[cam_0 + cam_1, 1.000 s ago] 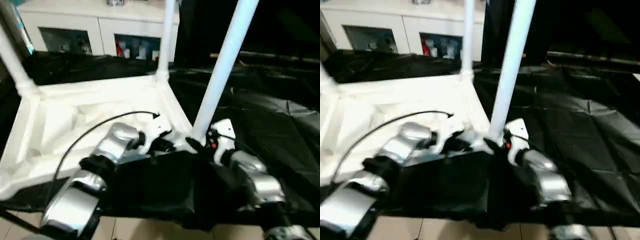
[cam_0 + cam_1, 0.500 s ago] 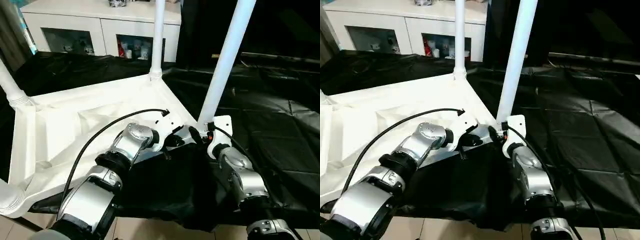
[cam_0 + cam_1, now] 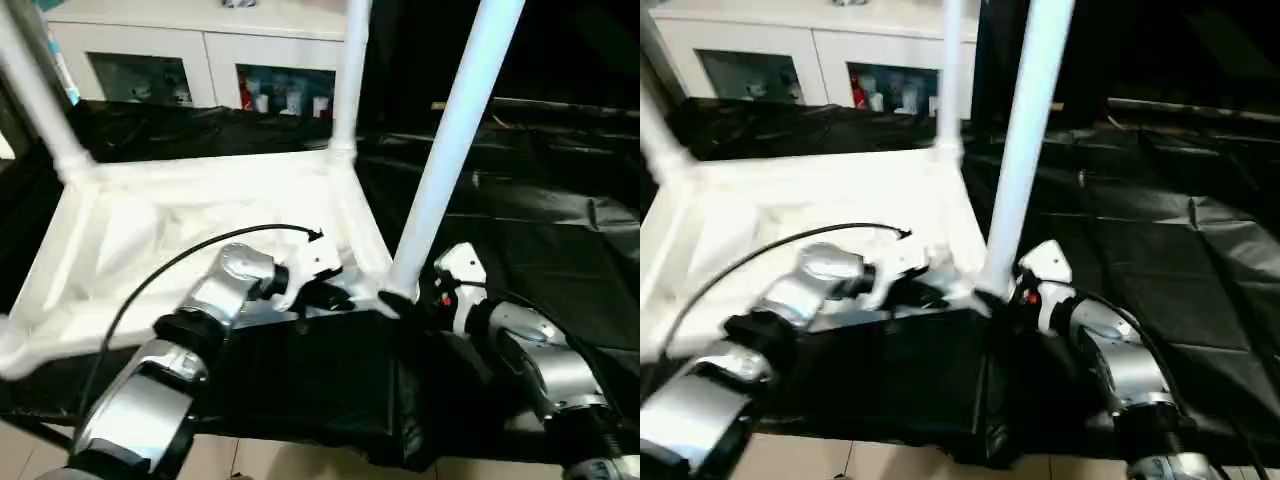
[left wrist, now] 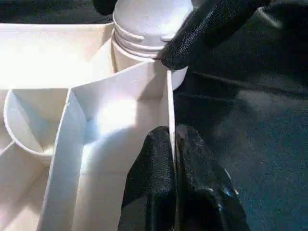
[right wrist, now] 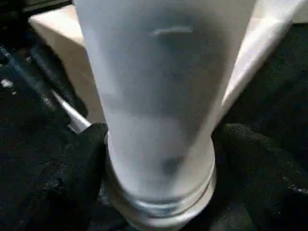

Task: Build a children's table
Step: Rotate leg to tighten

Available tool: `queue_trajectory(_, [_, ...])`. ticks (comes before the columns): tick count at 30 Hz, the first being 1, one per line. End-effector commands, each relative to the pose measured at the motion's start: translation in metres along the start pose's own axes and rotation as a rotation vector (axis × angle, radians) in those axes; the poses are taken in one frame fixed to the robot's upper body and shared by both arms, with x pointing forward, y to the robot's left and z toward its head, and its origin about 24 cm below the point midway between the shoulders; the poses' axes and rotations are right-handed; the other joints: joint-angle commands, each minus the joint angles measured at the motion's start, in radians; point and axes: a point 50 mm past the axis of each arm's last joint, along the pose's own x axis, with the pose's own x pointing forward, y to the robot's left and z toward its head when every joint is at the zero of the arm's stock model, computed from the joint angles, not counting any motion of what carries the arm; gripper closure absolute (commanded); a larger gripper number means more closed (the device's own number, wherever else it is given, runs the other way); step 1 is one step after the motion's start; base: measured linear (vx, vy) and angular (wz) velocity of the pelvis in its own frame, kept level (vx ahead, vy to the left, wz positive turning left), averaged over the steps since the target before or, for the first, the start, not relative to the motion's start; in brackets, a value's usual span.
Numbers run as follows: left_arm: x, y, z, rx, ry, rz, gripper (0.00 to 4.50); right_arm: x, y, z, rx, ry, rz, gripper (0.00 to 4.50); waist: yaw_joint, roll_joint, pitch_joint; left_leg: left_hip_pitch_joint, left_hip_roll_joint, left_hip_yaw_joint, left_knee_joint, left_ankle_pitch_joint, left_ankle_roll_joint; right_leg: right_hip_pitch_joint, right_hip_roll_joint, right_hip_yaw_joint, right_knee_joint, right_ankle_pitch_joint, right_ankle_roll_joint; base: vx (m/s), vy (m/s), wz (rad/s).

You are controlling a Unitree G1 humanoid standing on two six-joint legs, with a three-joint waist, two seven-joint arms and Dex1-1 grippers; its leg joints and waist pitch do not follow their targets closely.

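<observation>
The white tabletop (image 3: 200, 200) lies underside up on a black sheet. Three white legs stand in its corner sockets: one at the far left (image 3: 40, 100), one at the far right (image 3: 350, 80), and a near-right leg (image 3: 450, 140) that leans to the right. My left gripper (image 3: 325, 292) is shut on the tabletop's thin side wall (image 4: 169, 106), just beside that near-right corner. My right gripper (image 3: 400, 300) is shut on the near-right leg's ribbed base (image 5: 159, 144), with one black finger (image 5: 72, 178) on each side. One of its fingers (image 4: 211, 29) also crosses the leg's base in the left wrist view.
A white glass-door cabinet (image 3: 200, 50) stands behind the tabletop. The black sheet (image 3: 560, 200) covers the surface to the right and hangs over the front edge, with pale floor tiles (image 3: 260, 465) below. A black cable (image 3: 180, 265) arcs over my left forearm.
The head camera has shifted, so the whole picture moved. Both grippers stay at the near-right corner with the same holds.
</observation>
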Motion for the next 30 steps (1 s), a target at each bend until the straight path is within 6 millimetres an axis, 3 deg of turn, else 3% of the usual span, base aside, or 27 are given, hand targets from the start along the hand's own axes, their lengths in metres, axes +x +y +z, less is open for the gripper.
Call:
queue_trajectory(1, [0.01,-0.015,-0.008,-0.022,-0.029,-0.137,4.5,-0.007,-0.002,0.002,-0.025,-0.001,0.017,0.61,0.001,-0.016,-0.045,0.004,0.064,-0.025,-0.054,-0.156,0.102,0.044,-0.084,0.052,-0.068,-0.115,-0.25,0.0,0.0,0.0])
queue_trajectory(5, [0.009,-0.016,-0.009,-0.019,-0.026,-0.14,4.5,-0.006,0.003,-0.001,-0.029,0.02,0.067,0.61,0.011,-0.017,-0.044,0.005,0.064,-0.024,-0.055,-0.159,0.093,0.044,-0.086,0.053,-0.071,-0.151,-0.235,0.0,0.0,0.0])
queue_trajectory(9, [0.007,-0.016,-0.01,-0.018,-0.025,-0.142,4.5,-0.005,0.004,-0.002,-0.021,0.019,0.073,0.78,0.011,-0.017,-0.044,0.006,0.064,-0.025,-0.056,-0.165,0.084,0.042,-0.086,0.053,-0.072,-0.177,-0.223,0.0,0.0,0.0])
queue_trajectory(10, [0.006,-0.016,-0.01,-0.019,-0.025,-0.142,4.5,-0.004,0.004,-0.002,-0.014,0.015,0.077,1.07,0.011,-0.02,-0.044,0.005,0.063,-0.025,-0.055,-0.161,0.083,0.043,-0.086,0.053,-0.072,-0.175,-0.221,0.0,0.0,0.0])
queue_trajectory(18, [0.005,-0.016,-0.011,-0.025,-0.014,-0.139,4.5,-0.003,0.004,-0.002,0.001,0.002,0.083,1.69,0.01,-0.017,-0.045,0.004,0.062,-0.026,-0.055,-0.156,0.084,0.044,-0.085,0.052,-0.071,-0.169,-0.221,0.0,0.0,0.0])
queue_trajectory(21, [0.006,-0.014,-0.012,-0.043,-0.006,-0.113,4.5,-0.002,0.003,-0.005,0.032,-0.004,0.043,1.73,0.01,-0.018,-0.045,0.006,0.062,-0.025,-0.055,-0.156,0.083,0.042,-0.085,0.052,-0.071,-0.168,-0.223,0.0,0.0,0.0])
queue_trajectory(25, [0.011,-0.007,-0.012,-0.087,0.007,-0.007,4.5,0.004,-0.003,-0.012,0.078,0.002,-0.101,1.76,0.005,-0.016,-0.041,0.007,0.061,-0.026,-0.058,-0.188,0.063,0.038,-0.085,0.051,-0.078,-0.231,-0.212,0.0,0.0,0.0])
queue_trajectory(27, [0.021,0.004,-0.009,-0.143,0.024,0.176,4.5,0.015,-0.013,-0.023,0.181,0.022,-0.387,1.76,-0.004,-0.011,-0.04,0.01,0.062,-0.032,-0.064,-0.227,0.025,0.033,-0.086,0.051,-0.084,-0.316,-0.195,0.0,0.0,0.0])
queue_trajectory(28, [0.021,0.004,-0.009,-0.143,0.024,0.176,4.5,0.015,-0.013,-0.023,0.181,0.022,-0.387,1.76,-0.01,-0.011,-0.04,0.011,0.062,-0.036,-0.068,-0.252,0.005,0.033,-0.087,0.049,-0.088,-0.353,-0.185,0.0,0.0,0.0])
queue_trajectory(29, [0.028,0.006,-0.005,-0.169,0.017,0.241,4.5,0.021,-0.014,-0.027,0.252,0.031,-0.501,1.77,-0.014,-0.009,-0.041,0.009,0.062,-0.037,-0.068,-0.256,0.0,0.036,-0.086,0.049,-0.087,-0.345,-0.184,0.0,0.0,0.0])
queue_trajectory(30, [0.03,0.007,-0.004,-0.177,0.014,0.259,4.5,0.023,-0.014,-0.029,0.275,0.034,-0.534,1.77,-0.019,-0.012,-0.04,0.013,0.062,-0.035,-0.068,-0.269,-0.001,0.029,-0.085,0.051,-0.091,-0.334,-0.184,0.0,0.0,0.0])
